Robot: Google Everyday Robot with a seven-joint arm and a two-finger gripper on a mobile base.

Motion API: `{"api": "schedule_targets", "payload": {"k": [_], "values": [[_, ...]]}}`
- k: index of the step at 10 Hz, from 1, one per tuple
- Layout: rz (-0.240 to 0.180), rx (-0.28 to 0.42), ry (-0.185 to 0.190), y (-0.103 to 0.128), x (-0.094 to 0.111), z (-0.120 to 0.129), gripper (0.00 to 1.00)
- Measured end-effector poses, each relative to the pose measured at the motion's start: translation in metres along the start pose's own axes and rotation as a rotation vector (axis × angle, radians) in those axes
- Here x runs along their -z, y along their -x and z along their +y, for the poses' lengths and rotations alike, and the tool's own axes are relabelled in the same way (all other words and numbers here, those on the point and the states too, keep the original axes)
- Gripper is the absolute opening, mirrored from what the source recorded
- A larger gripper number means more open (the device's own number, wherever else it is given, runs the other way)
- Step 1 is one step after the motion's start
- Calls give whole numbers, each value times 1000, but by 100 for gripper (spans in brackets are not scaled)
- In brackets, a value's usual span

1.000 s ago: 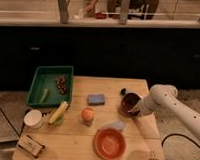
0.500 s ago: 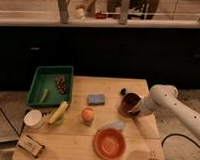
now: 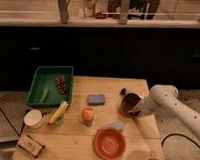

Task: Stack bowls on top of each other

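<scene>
I am looking at the dark brown bowl [image 3: 129,102] on the right side of the wooden counter [image 3: 111,85]. It is about upright, so that its opening faces up. The claw [image 3: 136,109] is sitting right against the bowl's lower right edge. I cannot tell whether the claw is gripping the bowl or only touching it, or how wide it is set. The orange bowl [image 3: 109,144] is lying upright near the front edge of the counter, in front of the brown bowl and to its left, apart from it. A pale blue scrap [image 3: 114,126] is touching the orange bowl's far rim, between the two bowls.

The white arm [image 3: 165,97] is reaching in from the lower right. Its forearm is rising to a rounded joint just right of the brown bowl, then bending down and left to the claw.

On the rest of the counter I am seeing a blue sponge [image 3: 96,99] near the middle and a small dark item [image 3: 123,90] just behind the brown bowl. An orange fruit [image 3: 87,114] and a yellow item [image 3: 58,111] are lying further left. A green tray [image 3: 37,87] at the back left is holding a dark red cluster [image 3: 61,84]. A white cup [image 3: 33,118] and a packet [image 3: 30,144] are sitting at the front left corner. Dark cabinet fronts [image 3: 105,49] are running behind the counter under a pale ledge, and a black cable [image 3: 177,139] is trailing across the floor on the right.
</scene>
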Motion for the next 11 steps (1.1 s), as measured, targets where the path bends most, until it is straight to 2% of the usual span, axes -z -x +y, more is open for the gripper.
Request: {"api": "schedule_targets", "payload": {"k": [2,5,7,11], "values": [[27,32,-10,-2,14,2,0],[65,93,-50,4,65,-11,0],[83,119,-64,6,81,-16,0],[96,149,-73,7,84,-23,0]]}}
